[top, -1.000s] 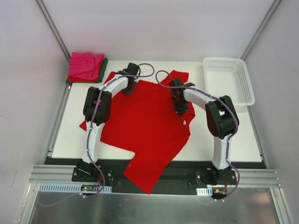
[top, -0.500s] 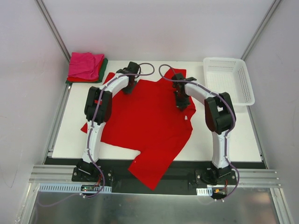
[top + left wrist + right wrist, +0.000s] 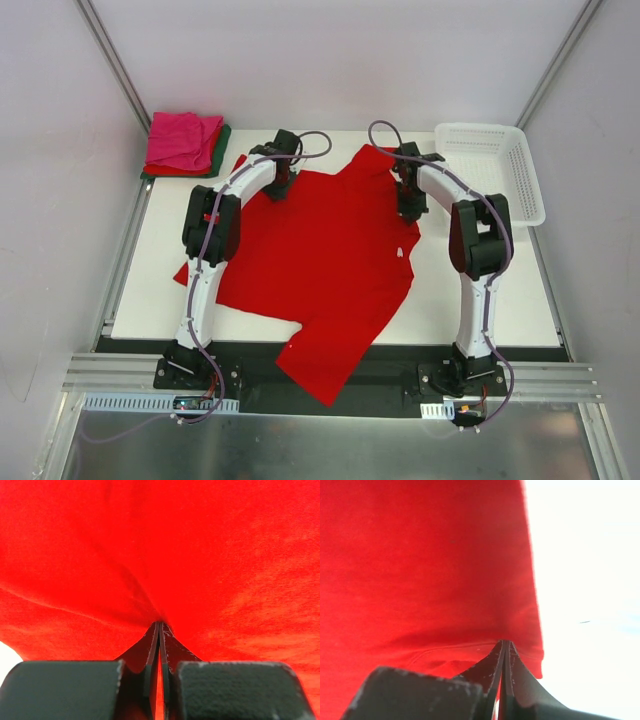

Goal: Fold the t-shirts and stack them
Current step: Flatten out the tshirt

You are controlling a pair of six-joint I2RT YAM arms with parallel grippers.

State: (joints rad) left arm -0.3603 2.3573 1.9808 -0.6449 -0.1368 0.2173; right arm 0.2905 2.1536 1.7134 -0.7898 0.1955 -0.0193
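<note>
Spreading the red t-shirt [image 3: 310, 260] flat, before any fold.
The folded t-shirts [image 3: 183, 145] are stacked at the far left corner. The left gripper [image 3: 278, 188] is shut on the red t-shirt inside its far edge, and the right gripper rests shut on it near its right edge. It lies mid-table. Next, probably, both should sweep evenly so the cloth flattens.

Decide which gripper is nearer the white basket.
The right. The right gripper slides shut over the red t-shirt just left of the basket in the top view; the left gripper pinches the shirt much farther left, across the cloth.
</note>
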